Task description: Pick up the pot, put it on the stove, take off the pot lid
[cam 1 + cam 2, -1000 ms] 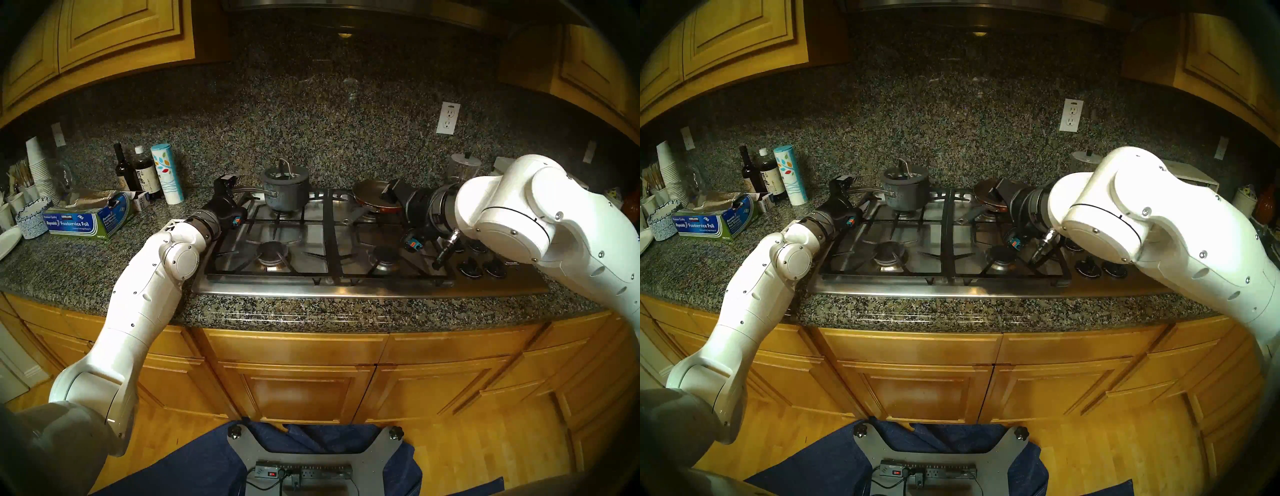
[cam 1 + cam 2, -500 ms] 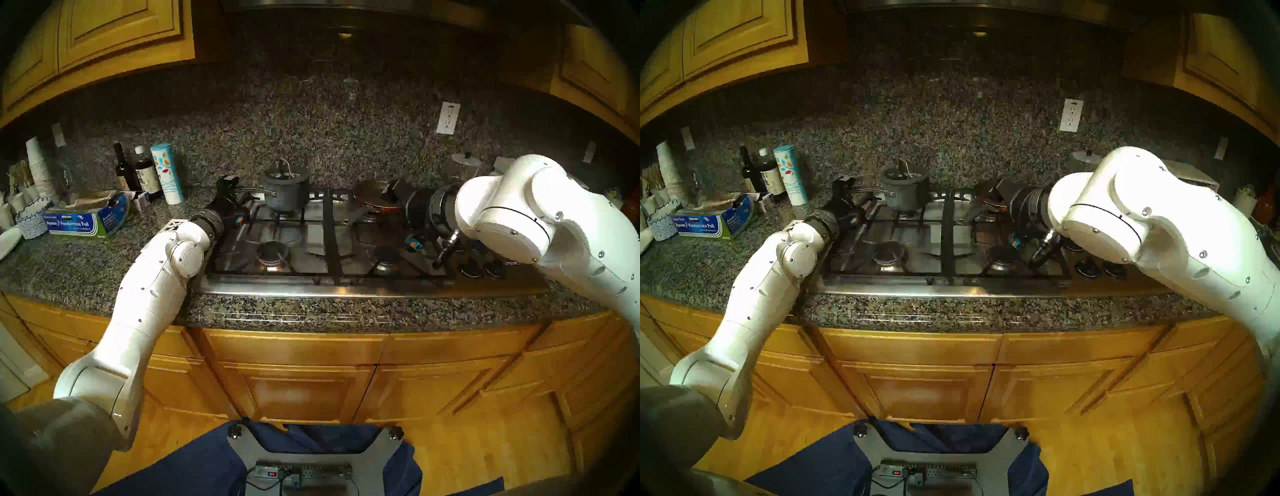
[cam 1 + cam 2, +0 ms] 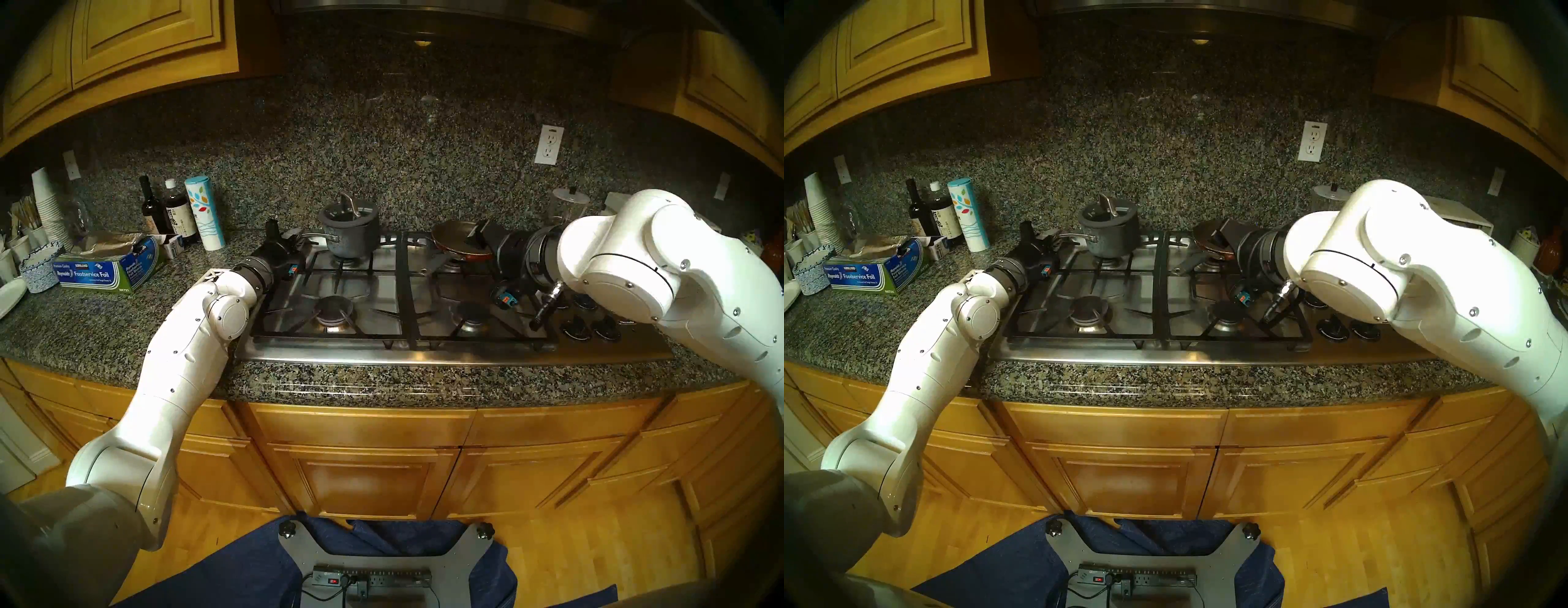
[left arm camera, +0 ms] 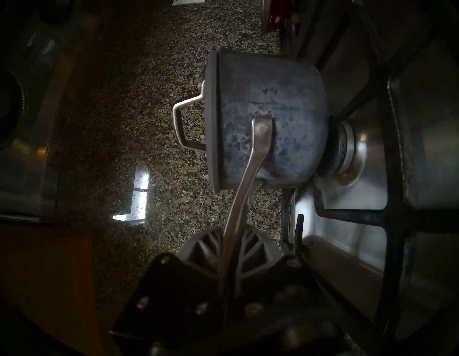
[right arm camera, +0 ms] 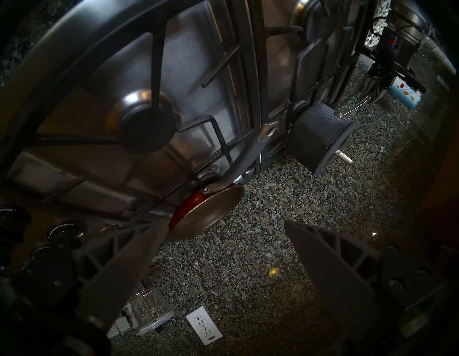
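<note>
Gripping the pot handle: left pincer (clamped).

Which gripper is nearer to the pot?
Left. The left gripper is shut on the pot's long handle, beside the back-left burner. The right gripper hangs open over the frying pan, a burner away.

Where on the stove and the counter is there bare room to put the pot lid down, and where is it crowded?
Free: the two near burners of the stove, in front of the pot and the frying pan; also the counter before the foil box. Crowded: the back left counter, with bottles and cups.
</note>
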Tool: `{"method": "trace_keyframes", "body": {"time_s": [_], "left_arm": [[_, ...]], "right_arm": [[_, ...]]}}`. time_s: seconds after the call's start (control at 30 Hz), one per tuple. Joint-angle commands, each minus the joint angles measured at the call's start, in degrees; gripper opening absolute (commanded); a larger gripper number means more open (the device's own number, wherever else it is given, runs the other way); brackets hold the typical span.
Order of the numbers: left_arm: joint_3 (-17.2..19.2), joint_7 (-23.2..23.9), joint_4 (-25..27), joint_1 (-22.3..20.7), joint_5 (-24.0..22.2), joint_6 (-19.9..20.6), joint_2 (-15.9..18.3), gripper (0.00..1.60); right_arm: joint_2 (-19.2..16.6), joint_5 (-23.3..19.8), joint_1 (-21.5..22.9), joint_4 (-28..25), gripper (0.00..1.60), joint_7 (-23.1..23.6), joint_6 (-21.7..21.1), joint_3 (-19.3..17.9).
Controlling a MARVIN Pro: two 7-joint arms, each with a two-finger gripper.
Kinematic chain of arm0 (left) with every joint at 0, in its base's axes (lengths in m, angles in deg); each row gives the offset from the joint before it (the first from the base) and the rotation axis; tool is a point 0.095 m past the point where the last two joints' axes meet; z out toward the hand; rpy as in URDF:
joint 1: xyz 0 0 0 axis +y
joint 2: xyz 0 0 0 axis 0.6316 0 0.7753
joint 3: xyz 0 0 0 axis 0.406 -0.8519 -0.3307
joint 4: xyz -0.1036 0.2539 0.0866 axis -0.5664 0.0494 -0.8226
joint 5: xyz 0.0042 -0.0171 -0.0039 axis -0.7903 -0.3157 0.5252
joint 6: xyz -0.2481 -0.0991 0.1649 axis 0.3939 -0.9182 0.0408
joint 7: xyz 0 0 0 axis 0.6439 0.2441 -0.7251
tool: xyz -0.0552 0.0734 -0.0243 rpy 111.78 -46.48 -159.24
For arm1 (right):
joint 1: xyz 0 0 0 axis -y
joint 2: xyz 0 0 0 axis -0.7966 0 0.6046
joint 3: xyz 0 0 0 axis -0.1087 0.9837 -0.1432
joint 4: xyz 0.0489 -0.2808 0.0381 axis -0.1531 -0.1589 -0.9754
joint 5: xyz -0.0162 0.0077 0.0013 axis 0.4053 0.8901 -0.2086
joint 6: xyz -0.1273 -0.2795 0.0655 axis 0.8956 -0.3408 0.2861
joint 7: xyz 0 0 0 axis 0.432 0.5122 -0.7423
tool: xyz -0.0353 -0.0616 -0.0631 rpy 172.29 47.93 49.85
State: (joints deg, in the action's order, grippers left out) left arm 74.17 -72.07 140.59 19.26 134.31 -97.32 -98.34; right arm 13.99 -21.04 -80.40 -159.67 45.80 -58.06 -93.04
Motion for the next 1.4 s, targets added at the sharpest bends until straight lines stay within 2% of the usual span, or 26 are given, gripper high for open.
{"method": "trace_keyframes", "body": {"time_s": [0.0, 0.47, 1.03, 1.37], "left_arm": [[1.2, -1.6, 4.3, -1.2, -1.1, -2.3, 1.3, 0.0], [3.8, -0.4, 9.8, 2.3, -3.6, -5.7, 3.9, 0.0], [9.3, 5.1, 15.4, 4.2, -9.5, -10.0, 7.3, 0.0], [13.2, 8.8, 18.9, 8.1, -14.5, -13.2, 9.3, 0.0]], "right_arm": [[-0.1, 0.4, 1.5, 0.1, 1.6, -0.3, -0.3, -1.5], [-0.1, 0.4, 1.5, 0.1, 1.6, -0.3, -0.3, -1.5], [-0.1, 0.4, 1.5, 0.1, 1.6, -0.3, -0.2, -1.4], [-0.1, 0.4, 1.5, 0.1, 1.6, -0.3, -0.2, -1.4]]}}
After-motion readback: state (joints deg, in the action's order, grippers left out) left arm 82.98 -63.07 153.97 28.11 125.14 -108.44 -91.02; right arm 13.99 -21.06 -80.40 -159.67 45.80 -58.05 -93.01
